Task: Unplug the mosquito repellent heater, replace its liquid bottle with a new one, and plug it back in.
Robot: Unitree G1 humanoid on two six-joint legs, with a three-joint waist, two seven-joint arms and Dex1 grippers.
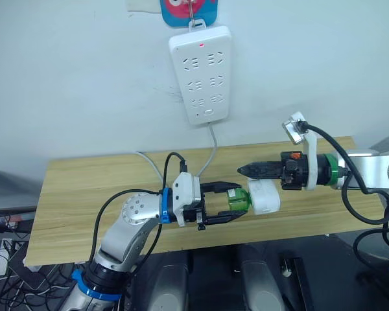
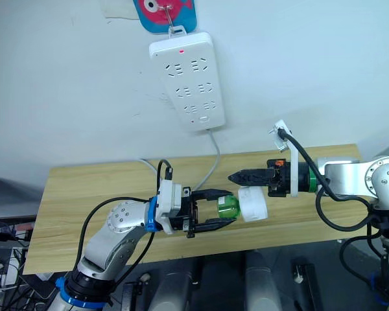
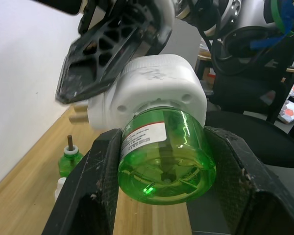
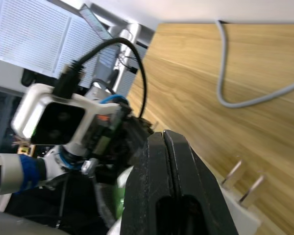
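Heater: the mosquito repellent heater (image 1: 264,196) is off the wall, held in the air above the near edge of the counter (image 1: 84,194), between the two arms; its two plug prongs show bare in the right wrist view.
Bottle: a green liquid bottle (image 1: 238,199) is seated in the heater's left end, its base facing the left arm.
Long axis: bottle and heater lie in one line running left to right, roughly level; any twist or pull apart would go along that line.
Left gripper (image 1: 225,203): jaws narrowed onto the green bottle, one finger on each side of its round body.
Right gripper (image 1: 256,171): jaws pressed together and flat against the far upper side of the heater body; a real grip on it I cannot tell.
Nearer arm: the left is on the bottle, the right on the heater.
Look: white, rounded, small heater; clear green bottle with a white and red label.
Spare: a second green bottle (image 3: 69,160) with a bare wick stands on the counter.
Power strip (image 1: 200,74): hangs on the far wall, well apart, sockets free.
Step, judged: pressing bottle into heater.
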